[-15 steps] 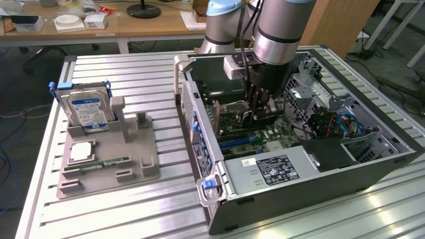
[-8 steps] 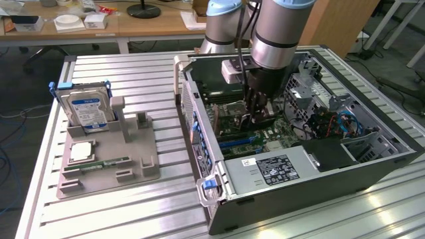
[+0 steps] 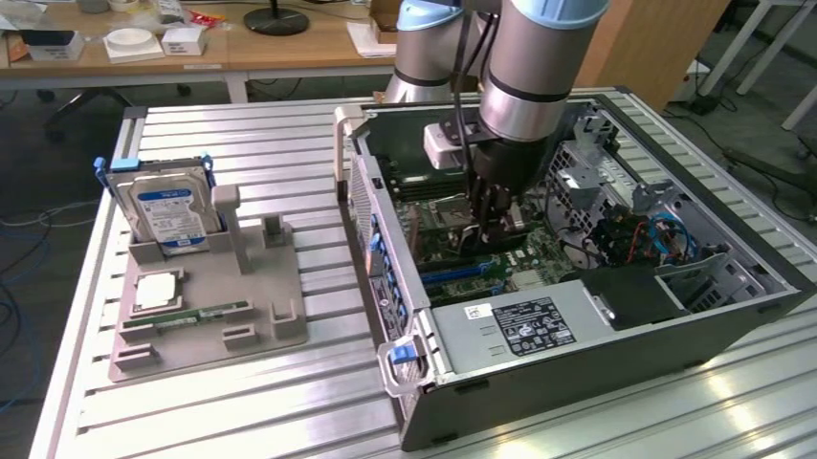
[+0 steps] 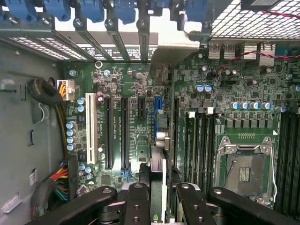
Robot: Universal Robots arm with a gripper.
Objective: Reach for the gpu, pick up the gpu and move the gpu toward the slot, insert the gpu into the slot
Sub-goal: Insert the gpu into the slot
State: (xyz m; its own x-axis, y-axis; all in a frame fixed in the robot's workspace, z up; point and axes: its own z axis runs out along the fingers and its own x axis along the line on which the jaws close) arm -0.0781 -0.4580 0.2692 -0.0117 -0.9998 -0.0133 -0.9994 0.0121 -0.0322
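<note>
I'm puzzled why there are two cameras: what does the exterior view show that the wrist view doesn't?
Exterior view: the arm, its end inside the open computer case, and beside the case a grey holder with a blue-labelled hard drive standing in it. Wrist view: the hand closed on the gpu, seen edge-on, over the dark expansion slots, with the empty processor socket nearby. Both: the green motherboard inside the case.

gpu [image 4: 158, 161]: edge-on, both faces unseen; one end lost between the gripper [image 4: 161, 188] fingers.
slot: under the gpu, seating cannot be told.
arm [image 3: 530, 57]: upper part cut off by the frame; hides the board behind it.
power supply label [image 3: 523, 325]: print too small to read.
</note>
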